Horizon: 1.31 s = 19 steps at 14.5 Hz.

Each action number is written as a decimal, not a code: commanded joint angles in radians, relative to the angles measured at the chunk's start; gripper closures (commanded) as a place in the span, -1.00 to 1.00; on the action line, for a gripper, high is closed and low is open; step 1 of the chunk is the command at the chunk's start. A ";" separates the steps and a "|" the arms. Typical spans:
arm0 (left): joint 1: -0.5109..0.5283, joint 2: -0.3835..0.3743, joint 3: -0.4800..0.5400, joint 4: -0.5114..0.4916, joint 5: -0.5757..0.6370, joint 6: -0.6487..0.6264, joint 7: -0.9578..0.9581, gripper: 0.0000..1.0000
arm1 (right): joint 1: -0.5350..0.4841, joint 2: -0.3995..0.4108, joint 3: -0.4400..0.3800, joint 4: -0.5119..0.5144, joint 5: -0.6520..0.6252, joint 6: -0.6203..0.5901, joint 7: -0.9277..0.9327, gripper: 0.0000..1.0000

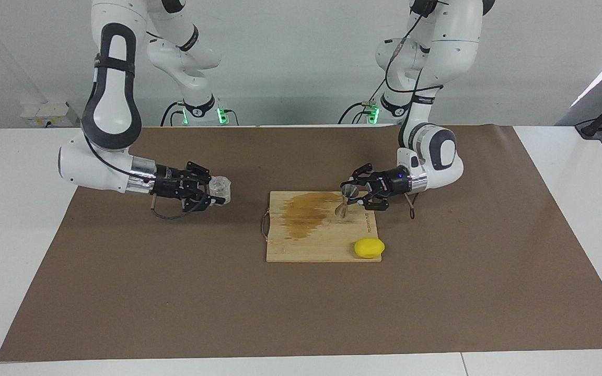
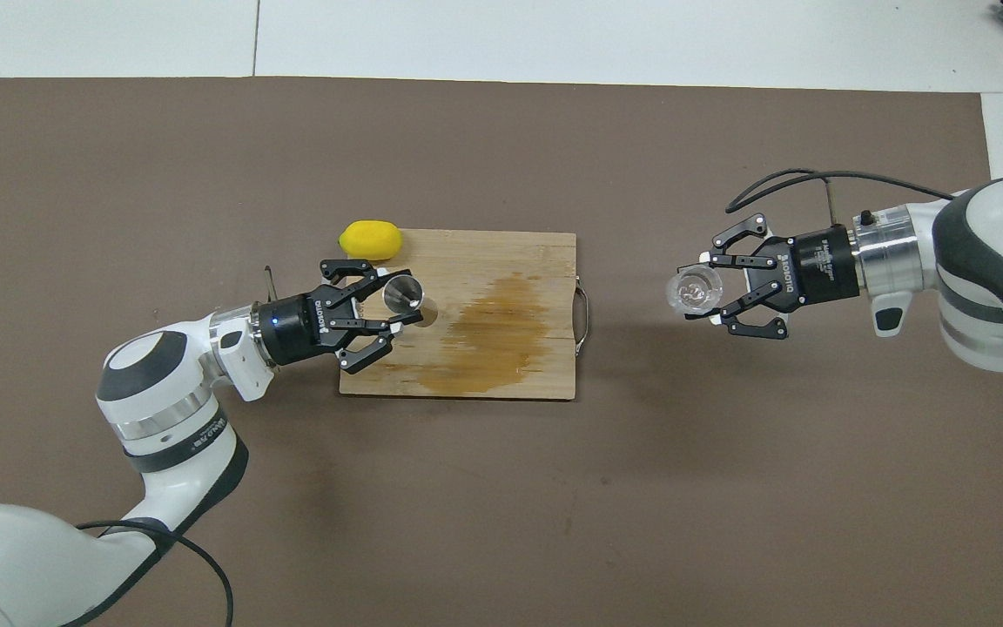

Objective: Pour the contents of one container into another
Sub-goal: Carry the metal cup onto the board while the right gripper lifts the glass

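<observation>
Mat btwn board (image 1: 322,245) & glass cup (image 1: 221,188) open — lemon (image 1: 369,247) blocks board corner.

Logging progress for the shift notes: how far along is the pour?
Done: both vessels are picked up. In hand: the left gripper holds the jigger over the cutting board; the right gripper holds the glass cup over the mat. Left: bringing them together and tipping the cup.

You can't tell whether the glass cup (image 1: 220,189) holds any liquid. Both arms' upper links run off the top edge of the facing view. The jigger (image 1: 346,197) hides part of the cutting board (image 1: 315,247).
</observation>
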 commanded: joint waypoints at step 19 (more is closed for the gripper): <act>-0.250 0.051 0.012 0.022 -0.353 0.197 0.325 0.08 | 0.161 -0.031 -0.002 0.018 -0.036 0.136 0.108 1.00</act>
